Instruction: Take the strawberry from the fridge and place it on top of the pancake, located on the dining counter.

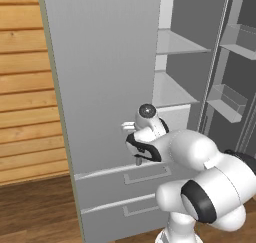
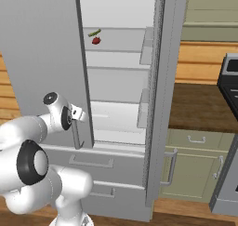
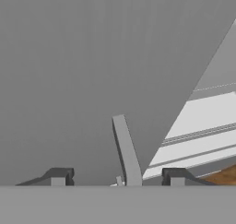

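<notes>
One strawberry (image 2: 96, 40), one fridge (image 2: 116, 104), two drawers (image 2: 100, 162).

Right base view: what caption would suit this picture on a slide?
Robot gripper at the bar handle of the partly open fridge, a strawberry waiting on an upper shelf.

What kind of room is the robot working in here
Most likely a home kitchen: an open fridge with a strawberry on a shelf, green cabinets under a wooden counter, and a stove edge.
</notes>
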Motion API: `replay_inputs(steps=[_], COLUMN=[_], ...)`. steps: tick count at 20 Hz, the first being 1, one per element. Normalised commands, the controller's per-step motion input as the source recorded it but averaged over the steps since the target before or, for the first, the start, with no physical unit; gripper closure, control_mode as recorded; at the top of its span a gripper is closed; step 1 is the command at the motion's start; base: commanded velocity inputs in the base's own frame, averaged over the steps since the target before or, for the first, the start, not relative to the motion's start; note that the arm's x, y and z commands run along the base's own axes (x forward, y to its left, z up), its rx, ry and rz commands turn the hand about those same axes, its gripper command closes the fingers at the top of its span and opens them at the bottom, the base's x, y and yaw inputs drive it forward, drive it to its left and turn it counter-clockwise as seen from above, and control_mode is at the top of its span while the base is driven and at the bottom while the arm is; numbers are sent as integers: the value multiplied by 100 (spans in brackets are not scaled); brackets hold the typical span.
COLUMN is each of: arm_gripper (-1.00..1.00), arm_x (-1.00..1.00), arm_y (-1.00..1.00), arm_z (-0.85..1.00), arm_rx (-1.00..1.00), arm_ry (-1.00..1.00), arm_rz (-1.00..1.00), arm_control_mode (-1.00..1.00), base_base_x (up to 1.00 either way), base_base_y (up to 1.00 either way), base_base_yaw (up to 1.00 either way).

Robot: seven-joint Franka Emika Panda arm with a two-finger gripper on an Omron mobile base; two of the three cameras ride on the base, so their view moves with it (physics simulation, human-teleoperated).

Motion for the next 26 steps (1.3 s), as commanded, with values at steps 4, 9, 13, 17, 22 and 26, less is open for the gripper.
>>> replay_inputs(steps=[4,9,13,17,22,26], arm_gripper=[100,100,100,100,100,100], arm_x=[-2,-22,-38,-61,-76,-50], arm_y=[4,15,37,41,52,73], arm_z=[0,-2,-10,-16,-7,-3], arm_rx=[0,0,0,0,0,0], arm_ry=[0,2,3,0,0,0], arm_rz=[0,-2,-7,-7,-7,-9], arm_control_mode=[-100,-100,-100,-100,-100,-100], base_base_x=[0,0,0,0,0,0], base_base_y=[0,0,0,0,0,0], base_base_yaw=[0,0,0,0,0,0])
